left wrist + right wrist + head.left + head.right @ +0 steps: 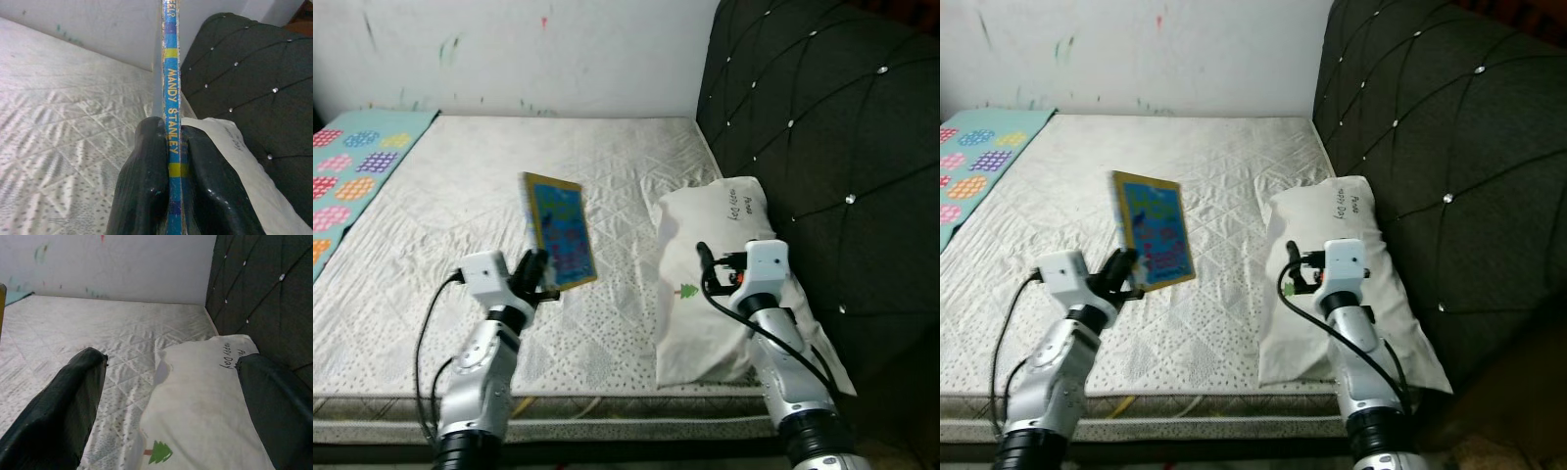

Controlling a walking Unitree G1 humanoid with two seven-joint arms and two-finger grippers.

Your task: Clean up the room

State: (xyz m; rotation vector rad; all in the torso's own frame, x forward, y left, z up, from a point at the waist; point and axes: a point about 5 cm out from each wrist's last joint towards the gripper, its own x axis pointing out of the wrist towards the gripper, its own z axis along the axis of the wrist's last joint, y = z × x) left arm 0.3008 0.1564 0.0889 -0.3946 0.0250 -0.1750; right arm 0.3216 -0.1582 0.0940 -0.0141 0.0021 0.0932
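Your left gripper pinches the book by its lower edge; right gripper gapes wide above the pillow. Swing fast and that book may slip.

Wide bare mattress lies open ahead and to the left. On the right, the white pillow and dark tufted headboard block the way. The book stands upright above the left gripper.
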